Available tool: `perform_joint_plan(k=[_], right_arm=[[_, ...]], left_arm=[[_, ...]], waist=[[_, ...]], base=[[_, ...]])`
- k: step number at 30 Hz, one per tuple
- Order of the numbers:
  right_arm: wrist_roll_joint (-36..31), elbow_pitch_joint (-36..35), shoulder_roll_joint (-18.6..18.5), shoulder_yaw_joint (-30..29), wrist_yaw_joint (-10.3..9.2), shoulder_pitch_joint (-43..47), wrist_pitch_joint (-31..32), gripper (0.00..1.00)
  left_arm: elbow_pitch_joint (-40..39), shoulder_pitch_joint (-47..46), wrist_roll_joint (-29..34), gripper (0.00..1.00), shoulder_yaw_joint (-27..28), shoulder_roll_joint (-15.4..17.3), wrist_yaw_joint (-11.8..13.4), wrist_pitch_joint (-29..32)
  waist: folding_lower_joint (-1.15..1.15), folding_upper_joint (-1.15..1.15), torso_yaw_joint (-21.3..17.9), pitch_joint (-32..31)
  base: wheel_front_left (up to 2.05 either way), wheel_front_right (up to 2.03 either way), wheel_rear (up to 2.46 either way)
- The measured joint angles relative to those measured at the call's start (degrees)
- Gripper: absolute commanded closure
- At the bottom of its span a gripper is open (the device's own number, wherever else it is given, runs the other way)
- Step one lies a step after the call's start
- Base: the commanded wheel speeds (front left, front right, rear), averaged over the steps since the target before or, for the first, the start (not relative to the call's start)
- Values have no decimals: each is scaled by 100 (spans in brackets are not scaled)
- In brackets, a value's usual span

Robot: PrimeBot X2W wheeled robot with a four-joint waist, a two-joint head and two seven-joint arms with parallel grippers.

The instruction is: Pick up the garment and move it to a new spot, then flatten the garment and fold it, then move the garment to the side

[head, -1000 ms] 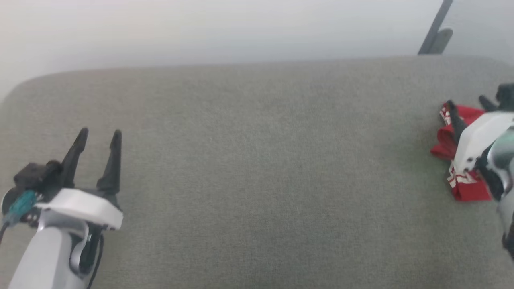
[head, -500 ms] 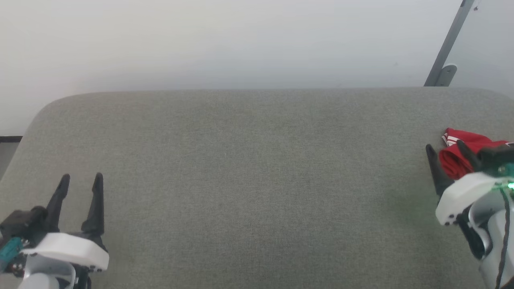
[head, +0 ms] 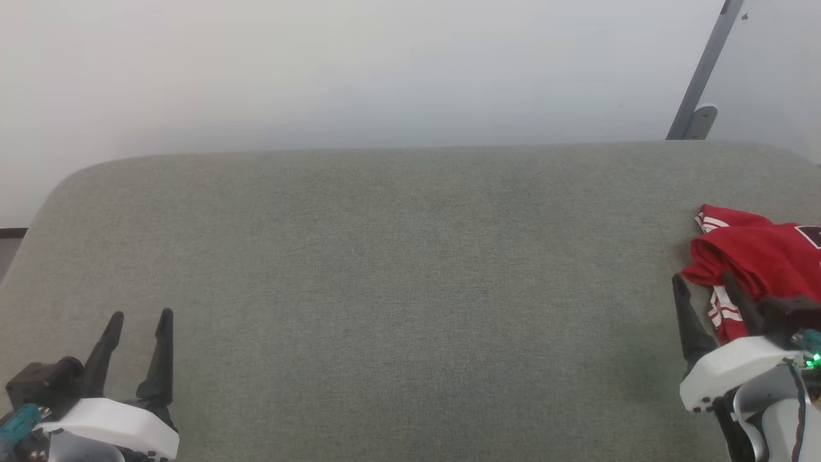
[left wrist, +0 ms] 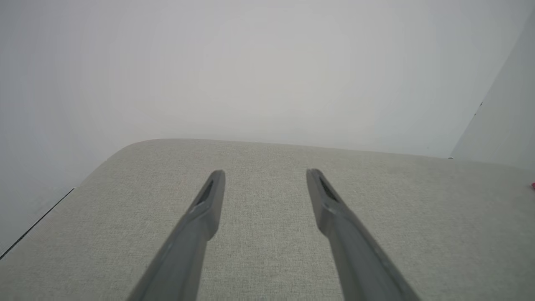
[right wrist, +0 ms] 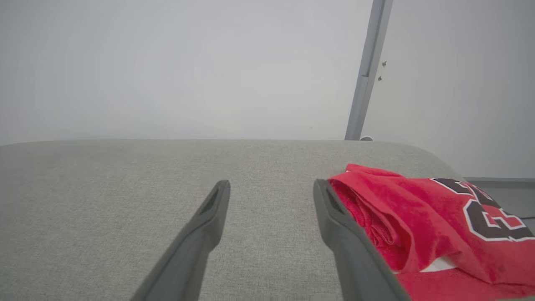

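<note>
Head camera has shifted since the earlier frame, so discount the scene slide. The real change is right pincer [head: 700,277] versus garment [head: 763,256]: it sat over the red heap, now it is drawn back to the heap's near-left edge, with more cloth exposed. Head view: garment bunched at the far right of the grey fabric table [head: 410,289], cut by the frame edge; right pincer spread wide and empty, one finger overlapping the striped trim [head: 721,309], contact unclear. Left pincer [head: 140,316] wide open, empty, well apart at lower left. Left wrist view: left pincer [left wrist: 264,172] splayed over bare table. Right wrist view: right pincer [right wrist: 271,182] gapes, one finger just beside a thick rolled red fold; black numeral [right wrist: 489,213] face up beyond. Judgement: light, limp, slick knit; it will sag and slide, not fragile. Best bite is that rolled fold, several layers at once, not the flat numeral panel. Nothing stands between pincer and cloth; grey post [head: 702,70] sits behind the table, out of the path.
</note>
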Motion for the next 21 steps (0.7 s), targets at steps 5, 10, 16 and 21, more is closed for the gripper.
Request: perform_joint_plan(k=[5,10,16,21], right_arm=[[-41,-235,125,-101,0,212,54,0],[-55,-412,216,-190,0,333,103,0],[-110,-553,274,-220,0,414,176,0],[-116,-622,303,-245,0,431,205,0]], left_arm=[[8,18,-120,0,-80,46,-1,0],[-16,23,-168,0,-127,93,-4,0],[-62,23,-236,0,-180,119,-4,0],[-80,47,-276,0,-207,121,-4,0]], waist=[[0,0,-37,5],[0,0,-60,7],[0,0,-72,17],[0,0,-79,19]], base=[[0,0,0],[0,0,0],[0,0,0],[0,0,0]])
